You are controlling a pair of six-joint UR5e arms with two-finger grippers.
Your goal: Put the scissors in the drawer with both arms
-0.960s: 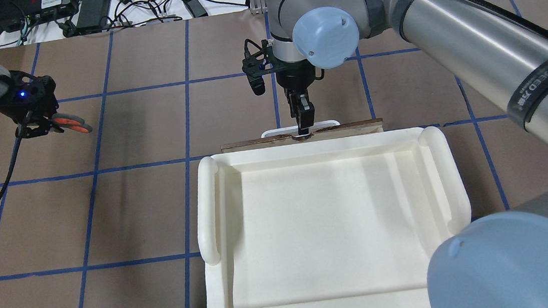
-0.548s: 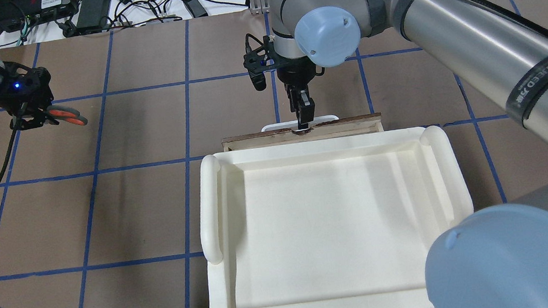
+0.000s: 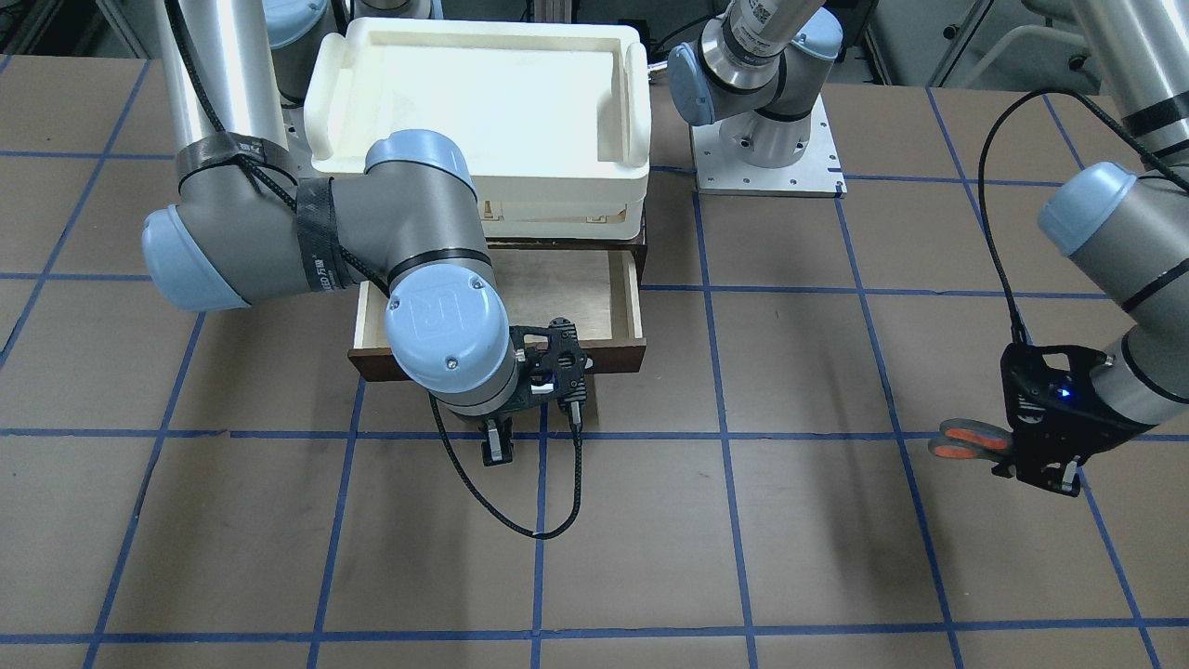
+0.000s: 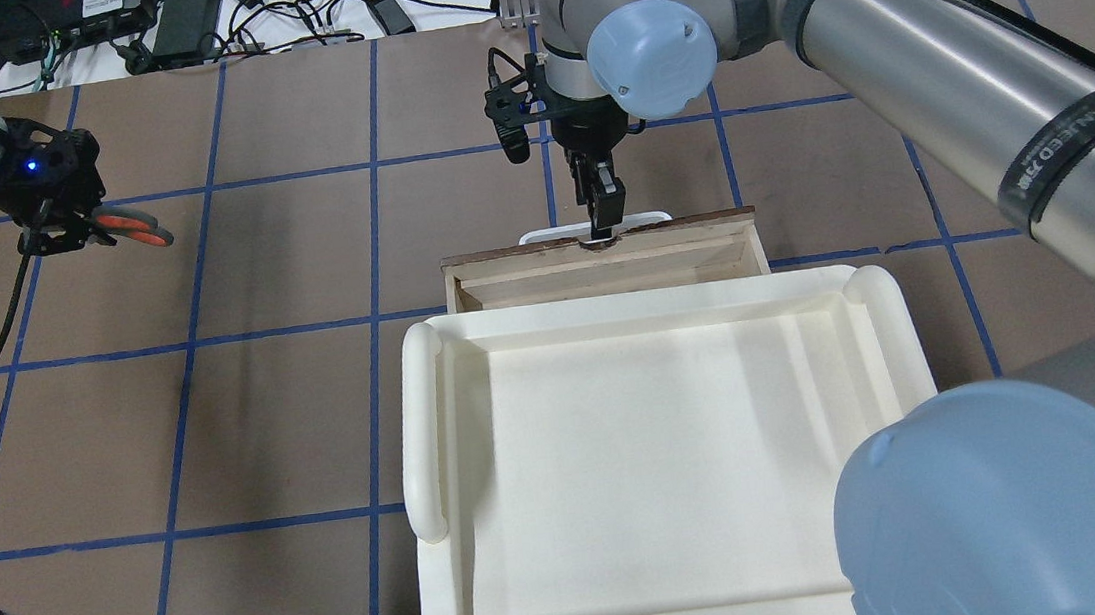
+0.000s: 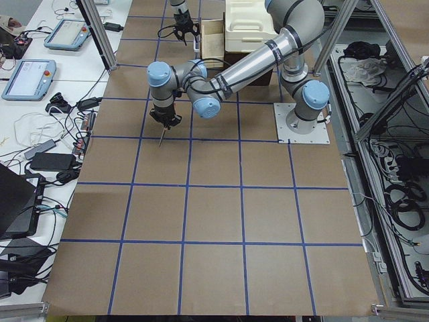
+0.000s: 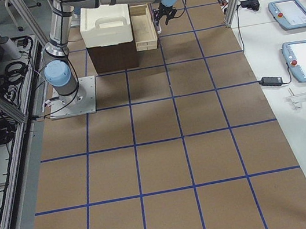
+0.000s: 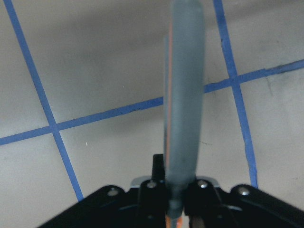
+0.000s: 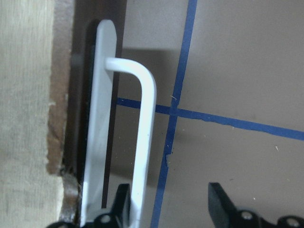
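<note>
Since a second ago the drawer (image 4: 604, 264) has slid further out from under the white bin (image 4: 421, 420), towed by the right claw (image 4: 603, 227), which straddles the bar handle (image 8: 142, 142) part open. Far to that claw's left, the left claw (image 4: 68, 235) pinches the scissors (image 4: 136, 229) above the tabletop (image 4: 297, 422), waiting; the bin overhangs the drawer's rear.

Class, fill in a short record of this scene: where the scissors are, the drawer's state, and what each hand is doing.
scissors: gripped by the left hand, above the table, well away from the drawer
drawer: partly open, below the white bin
right hand: open, its fingers either side of the drawer's handle
scissors in drawer: not yet
</note>
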